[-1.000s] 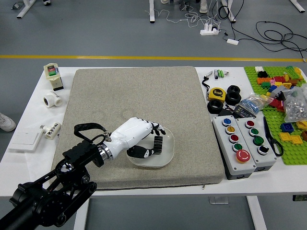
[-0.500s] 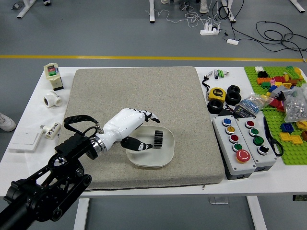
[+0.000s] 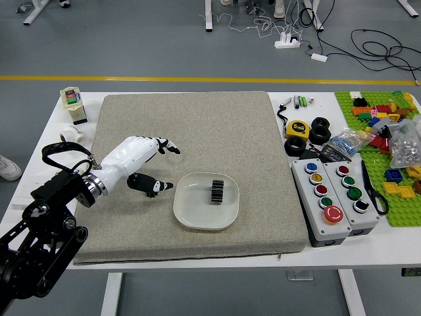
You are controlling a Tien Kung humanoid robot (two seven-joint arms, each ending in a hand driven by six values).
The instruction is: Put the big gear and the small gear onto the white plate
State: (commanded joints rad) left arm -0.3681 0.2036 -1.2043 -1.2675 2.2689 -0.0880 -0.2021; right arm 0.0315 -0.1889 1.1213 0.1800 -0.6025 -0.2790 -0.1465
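At left of centre in the frame, a white-and-black robot hand (image 3: 137,157) on a black arm (image 3: 49,227) reaching in from the lower left, over a grey mat (image 3: 197,131) on the white counter (image 3: 388,243). Fingers apart, loosely extended towards the right of the frame, with the lowest dark digit near the left rim of the plate and clear of it. At the middle of the frame, slightly low, a white plate (image 3: 197,216) with rounded corners, flat on the mat. On the plate, right of its middle and towards its far side, a single black gear (image 3: 217,191), with teeth visible as parallel ridges; big or small, impossible to tell.

Right of the mat, from far to near: a yellow tape measure (image 3: 298,129) beside black rings (image 3: 319,135), then two grey boxes with coloured push buttons, the left one (image 3: 322,227) with a large red button (image 3: 333,214), the right one (image 3: 358,222) beside black scissors (image 3: 377,197). Along the right edge of the frame, a green building board (image 3: 404,217) with coloured bricks (image 3: 393,175) and a clear plastic bag (image 3: 406,143). At upper left on the counter, a cream-coloured device (image 3: 71,99); nearer, a white pipe fitting (image 3: 71,133), partly hidden behind the arm.
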